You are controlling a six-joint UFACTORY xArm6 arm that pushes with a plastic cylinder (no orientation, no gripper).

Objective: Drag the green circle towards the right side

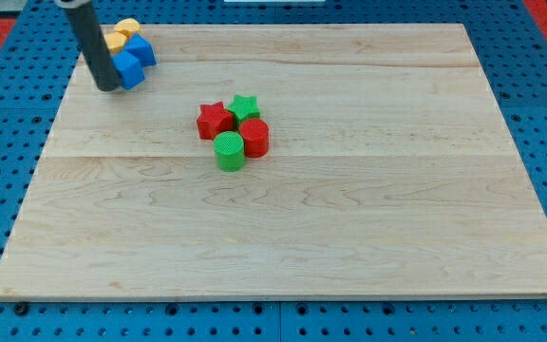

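Observation:
The green circle [229, 150] is a short green cylinder near the middle of the wooden board [349, 218]. It touches a red cylinder [254, 137] on its right. A red star [215, 120] and a green star [245, 106] sit just above them in one tight cluster. My tip [108, 85] is at the view's upper left, far to the left of and above the green circle, right beside the blue blocks.
Blue blocks [133, 59] and yellow blocks [120, 34] are bunched at the board's upper left corner, next to my tip. A blue pegboard surface [539, 95] surrounds the board on all sides.

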